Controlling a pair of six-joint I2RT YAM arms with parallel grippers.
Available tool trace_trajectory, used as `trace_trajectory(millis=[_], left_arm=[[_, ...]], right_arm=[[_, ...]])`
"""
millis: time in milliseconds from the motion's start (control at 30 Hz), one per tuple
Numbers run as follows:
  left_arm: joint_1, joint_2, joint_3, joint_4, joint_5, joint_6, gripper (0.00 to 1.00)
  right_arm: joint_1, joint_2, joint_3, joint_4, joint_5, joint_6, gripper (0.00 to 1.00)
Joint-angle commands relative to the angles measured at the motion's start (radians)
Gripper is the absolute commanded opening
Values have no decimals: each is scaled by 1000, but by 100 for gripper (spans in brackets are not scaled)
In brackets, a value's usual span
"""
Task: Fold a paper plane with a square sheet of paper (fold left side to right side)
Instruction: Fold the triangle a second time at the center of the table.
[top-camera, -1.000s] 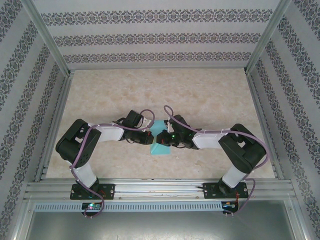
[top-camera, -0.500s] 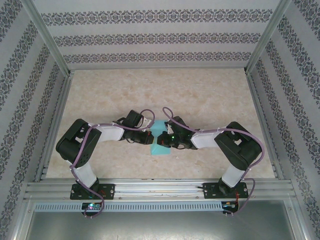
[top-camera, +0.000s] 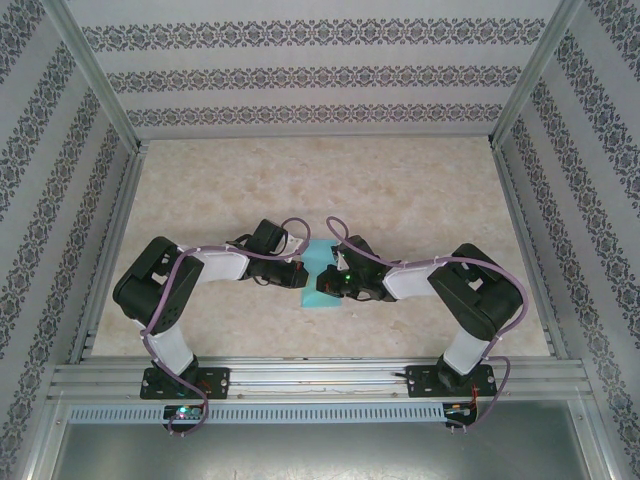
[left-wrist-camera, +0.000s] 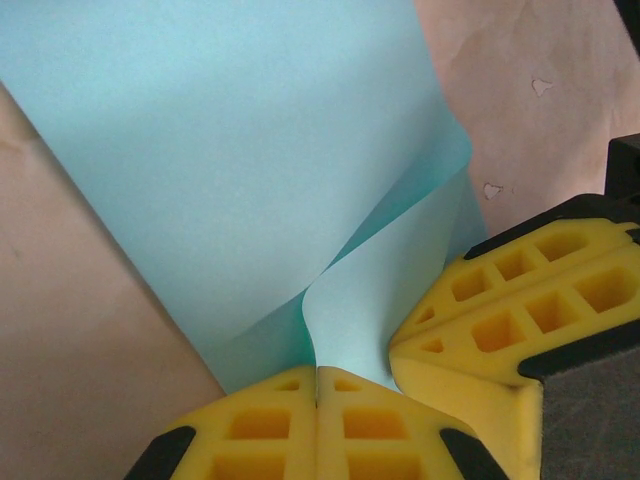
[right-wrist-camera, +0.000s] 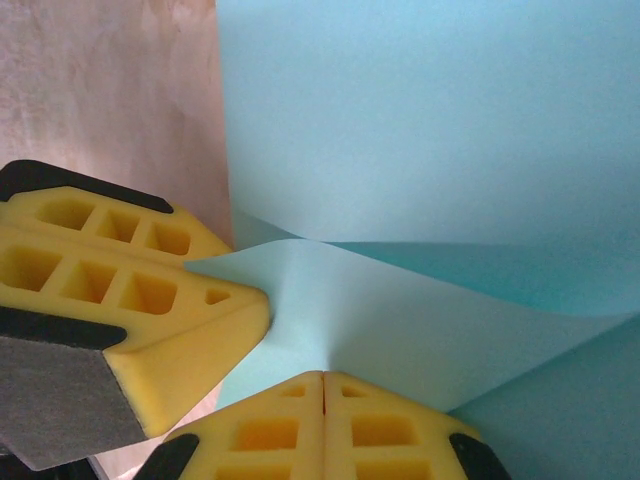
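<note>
Folding step in hand: left side over to right side, judged already across.
Item: thin turquoise-blue square sheet of paper (top-camera: 325, 302), at the middle of the beige marbled worktop (top-camera: 400, 190), nearer its near edge.
Condition: doubled over, with one edge raised in a soft, uncreased curl.
Left hand (left-wrist-camera: 317, 375): fingers together, clamped on the raised flap.
Right hand (right-wrist-camera: 322, 380): likewise pinching it, just beside the left.
Next move calls for aligning edges and pressing a crease.

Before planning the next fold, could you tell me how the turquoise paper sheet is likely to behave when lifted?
Probably floppy: the paper sheet bows in a soft curve where the left gripper pinches it. Likely light and easily creased, judging by the pucker at the right gripper.
</note>
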Motion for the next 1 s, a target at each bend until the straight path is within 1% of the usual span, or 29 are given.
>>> trace_trajectory(millis=[0, 167, 300, 400, 467, 633, 733, 967], left_arm=[[14, -6, 14, -40, -39, 7, 8], [32, -104, 52, -80, -56, -12, 19], [49, -194, 48, -146, -84, -9, 22], [49, -261, 18, -196, -69, -23, 19], [44, -307, -24, -197, -27, -66, 16], [8, -382, -140, -107, 86, -215, 12], [-29, -380, -172, -49, 122, -282, 10], [-86, -292, -142, -3, 130, -300, 7]], right_arm=[[4, 16, -47, -50, 32, 8, 0], [5, 5, -63, -41, 33, 9, 0], [7, 2, -58, -36, 30, 7, 0], [10, 3, -52, -33, 26, 7, 0], [12, 2, -50, -33, 24, 6, 0], [14, 2, -52, -32, 23, 6, 0], [15, 5, -55, -30, 21, 6, 0], [15, 6, -61, -31, 23, 8, 0]])
